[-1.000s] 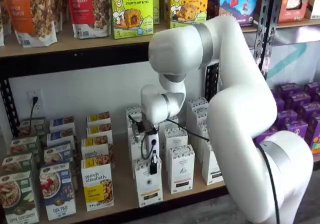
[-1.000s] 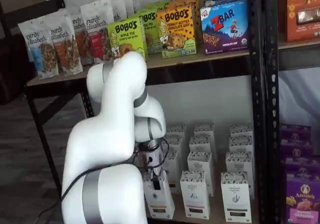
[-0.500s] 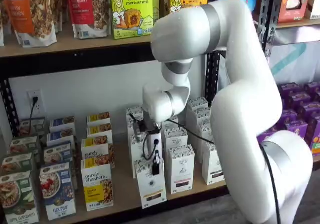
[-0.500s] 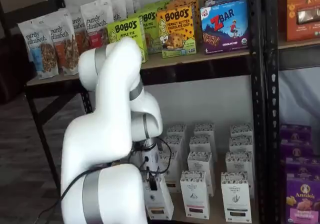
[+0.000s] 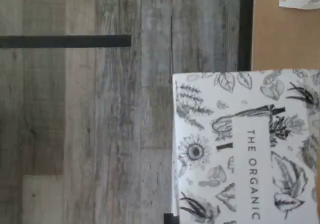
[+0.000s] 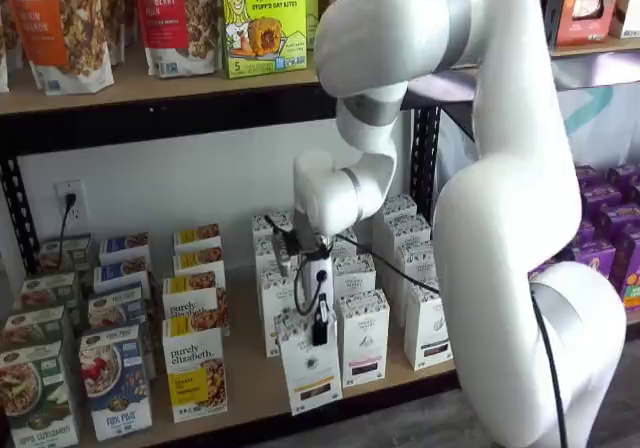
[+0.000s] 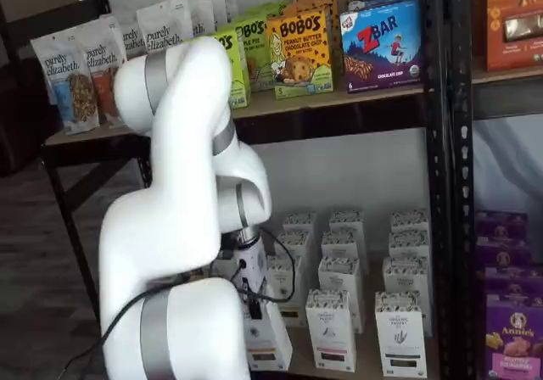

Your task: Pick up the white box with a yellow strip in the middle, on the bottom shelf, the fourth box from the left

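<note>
The white box [image 6: 309, 366], a tall narrow carton with a speckled top band and a dark label strip low down, hangs tilted from my gripper, lifted off the shelf, at the front edge of the bottom shelf [image 6: 245, 370]. My gripper [image 6: 320, 330] reaches down onto its top, black fingers closed on it. It also shows in a shelf view [image 7: 268, 339] under the gripper [image 7: 254, 308], partly hidden by the arm. In the wrist view the box's leaf-printed top [image 5: 245, 149] reads "THE ORGANIC" and hangs out past the shelf's black front rail [image 5: 245, 24] over the floor.
Like white boxes [image 6: 362, 336] stand in rows beside and behind. Purely elizabeth boxes [image 6: 195, 376] stand to the left, purple boxes [image 7: 509, 333] to the right. A black upright [image 7: 445, 185] and the upper shelf with Bobo's boxes [image 6: 262, 18] are close. Grey wood floor [image 5: 100, 134] lies below.
The arm's upper links have risen, and the gripper has lifted the white box forward out of its row, towards the shelf's front edge and slightly to the right.
</note>
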`<state>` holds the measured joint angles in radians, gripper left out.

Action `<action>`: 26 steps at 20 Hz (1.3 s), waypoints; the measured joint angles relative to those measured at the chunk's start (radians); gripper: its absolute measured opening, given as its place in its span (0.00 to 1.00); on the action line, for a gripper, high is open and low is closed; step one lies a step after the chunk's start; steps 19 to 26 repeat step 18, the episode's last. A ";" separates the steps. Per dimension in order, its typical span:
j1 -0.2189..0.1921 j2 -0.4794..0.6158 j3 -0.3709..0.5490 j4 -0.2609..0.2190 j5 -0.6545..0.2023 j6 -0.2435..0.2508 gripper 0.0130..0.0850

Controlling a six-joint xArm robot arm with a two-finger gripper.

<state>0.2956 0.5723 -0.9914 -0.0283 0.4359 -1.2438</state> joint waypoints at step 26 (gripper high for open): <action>0.004 -0.251 0.149 -0.067 0.082 0.063 0.50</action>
